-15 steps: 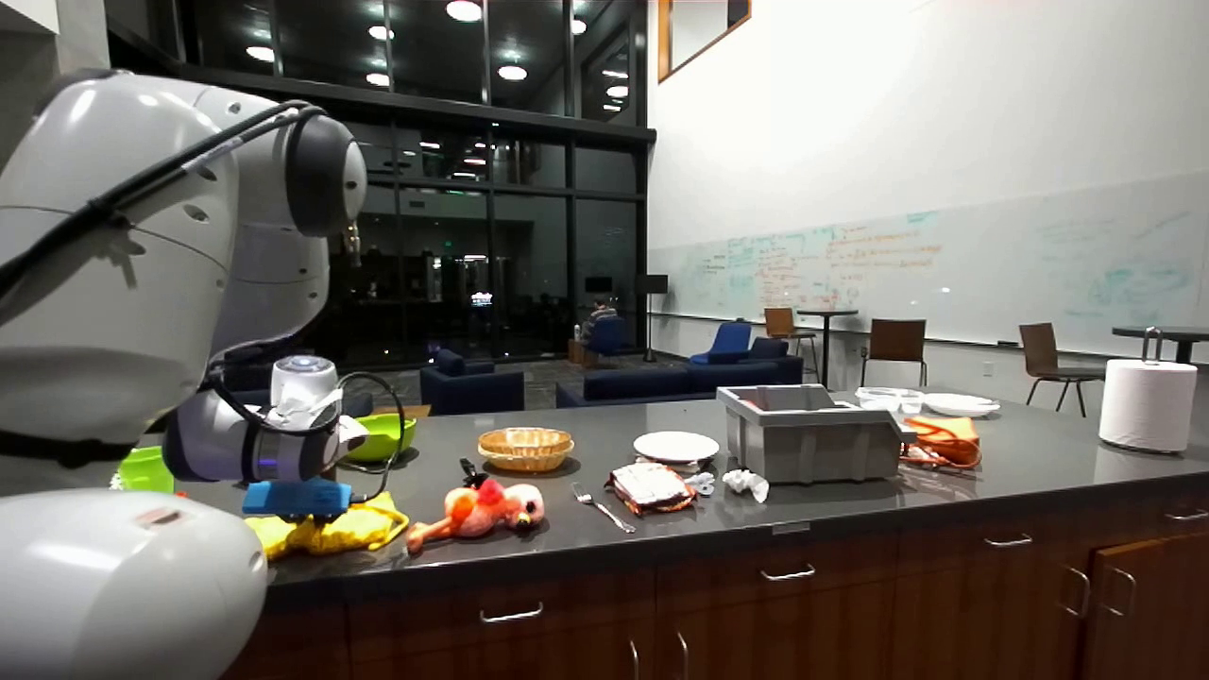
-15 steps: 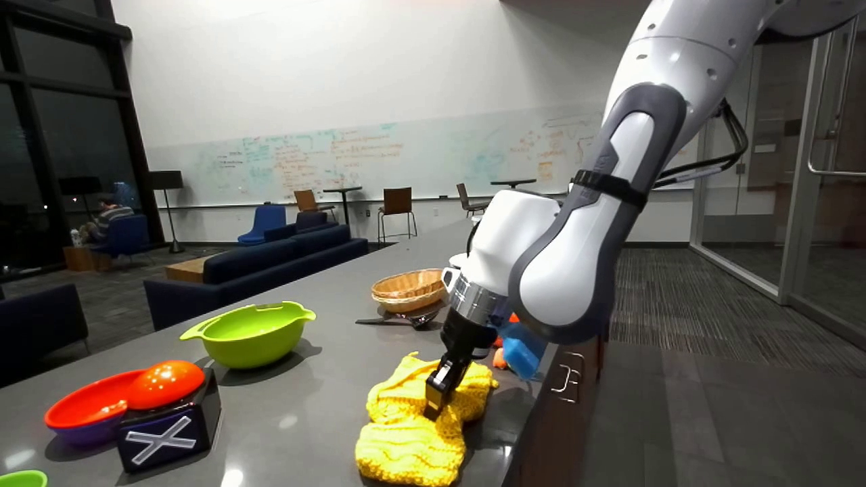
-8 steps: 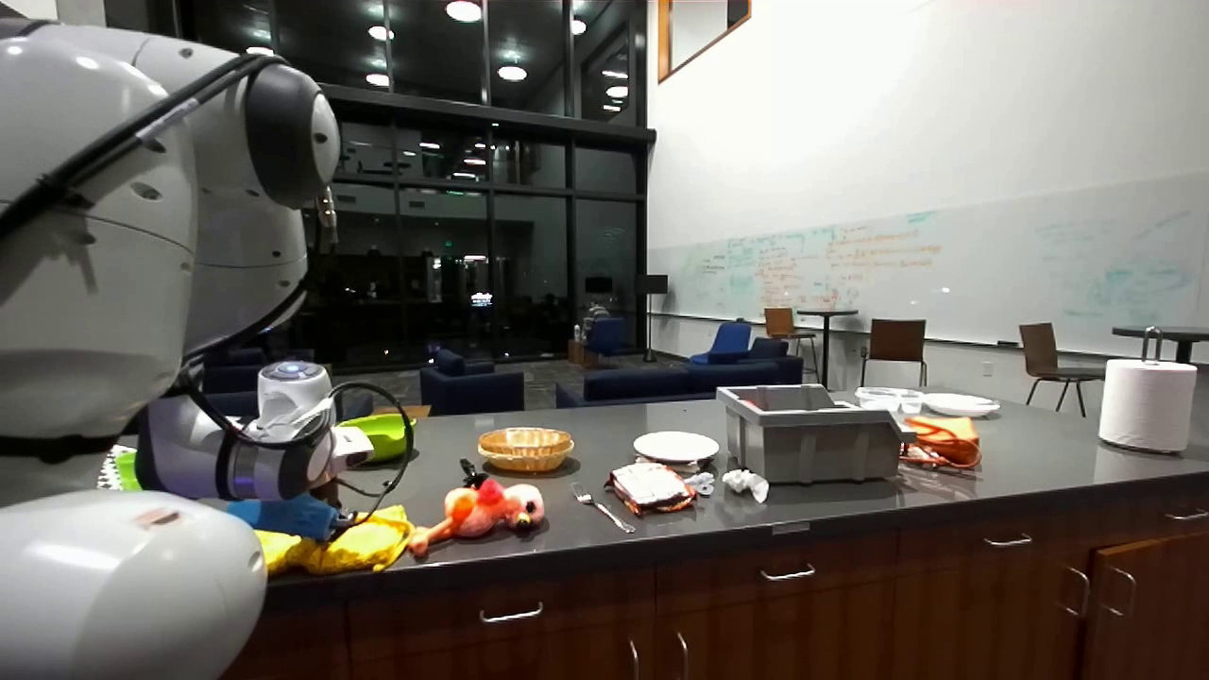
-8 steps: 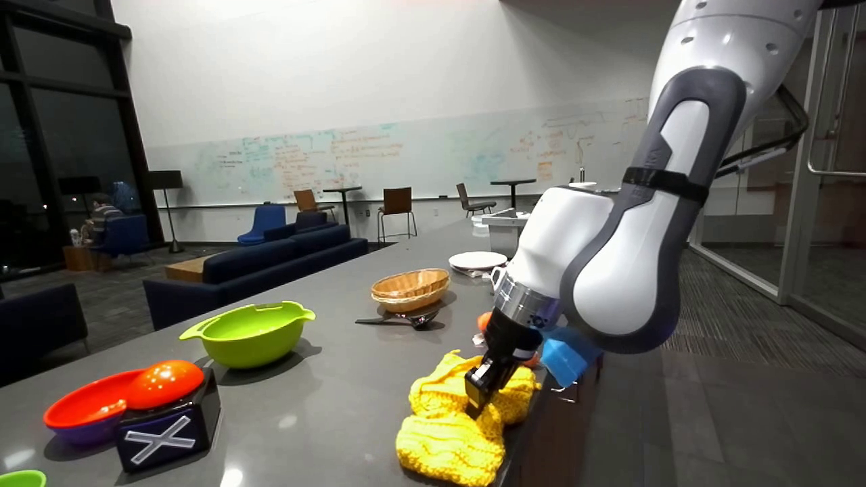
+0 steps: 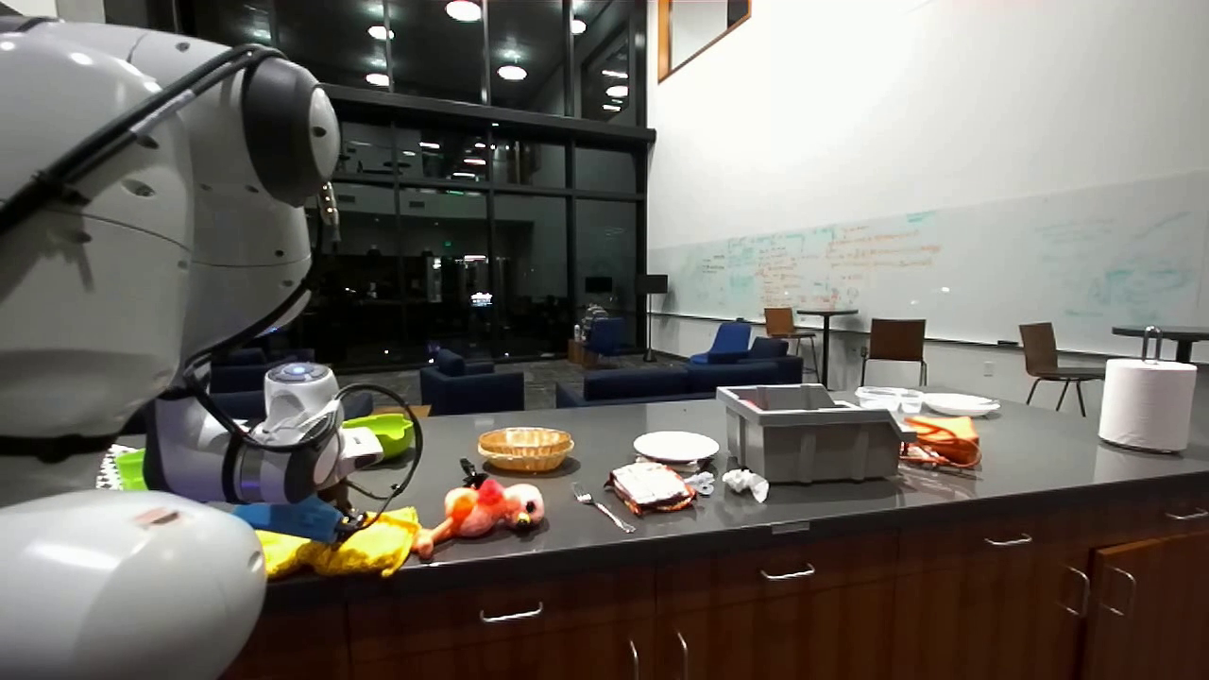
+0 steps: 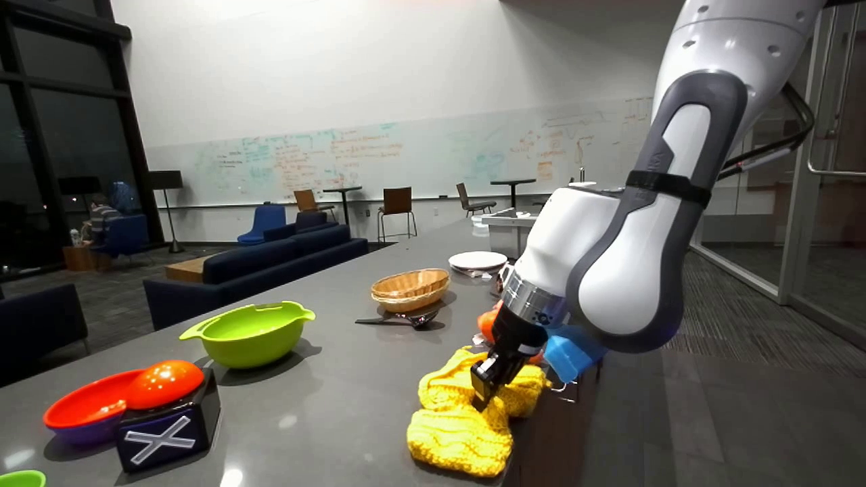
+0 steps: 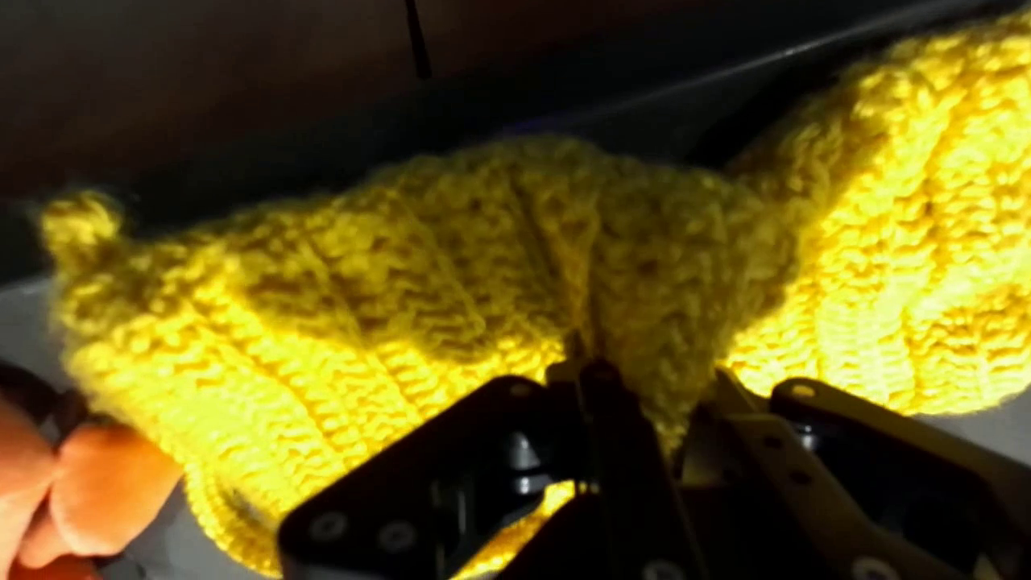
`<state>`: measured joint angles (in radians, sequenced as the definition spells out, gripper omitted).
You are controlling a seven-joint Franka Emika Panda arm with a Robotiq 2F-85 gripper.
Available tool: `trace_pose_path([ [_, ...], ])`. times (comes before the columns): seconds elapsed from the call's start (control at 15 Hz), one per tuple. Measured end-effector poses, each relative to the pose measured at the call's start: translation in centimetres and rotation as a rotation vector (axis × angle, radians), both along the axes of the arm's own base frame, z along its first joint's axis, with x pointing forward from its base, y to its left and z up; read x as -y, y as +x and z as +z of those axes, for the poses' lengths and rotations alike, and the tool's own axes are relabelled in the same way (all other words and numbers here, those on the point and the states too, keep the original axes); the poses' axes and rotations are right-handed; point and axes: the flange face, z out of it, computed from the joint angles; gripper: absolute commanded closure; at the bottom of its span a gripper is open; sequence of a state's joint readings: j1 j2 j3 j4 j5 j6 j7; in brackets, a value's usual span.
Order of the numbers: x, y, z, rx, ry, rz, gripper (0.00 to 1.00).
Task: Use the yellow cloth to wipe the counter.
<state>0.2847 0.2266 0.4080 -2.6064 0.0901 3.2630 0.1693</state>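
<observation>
The gripper (image 7: 654,379) is pinching a fold of the yellow cloth (image 6: 461,433); the cloth is lying bunched on the counter (image 6: 331,406), along its edge.

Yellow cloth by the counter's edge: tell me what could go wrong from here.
The yellow cloth lies along the edge of the counter, so it might slip over. The plush bird lies right beside it and may get pushed along. The gripper pinches just a bunched fold, which could slip free.
</observation>
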Motion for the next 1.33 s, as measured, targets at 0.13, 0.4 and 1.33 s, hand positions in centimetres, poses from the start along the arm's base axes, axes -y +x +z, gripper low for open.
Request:
trace_pose_path([
  [0.13,-0.4,1.0,0.0,0.008,0.0,0.018,0.98],
  [0.4,-2.3,4.5,0.1,0.022,-0.007,0.084,0.98],
  [1.33,-12.3,14.8,0.3,0.068,0.0,0.288,0.98],
])
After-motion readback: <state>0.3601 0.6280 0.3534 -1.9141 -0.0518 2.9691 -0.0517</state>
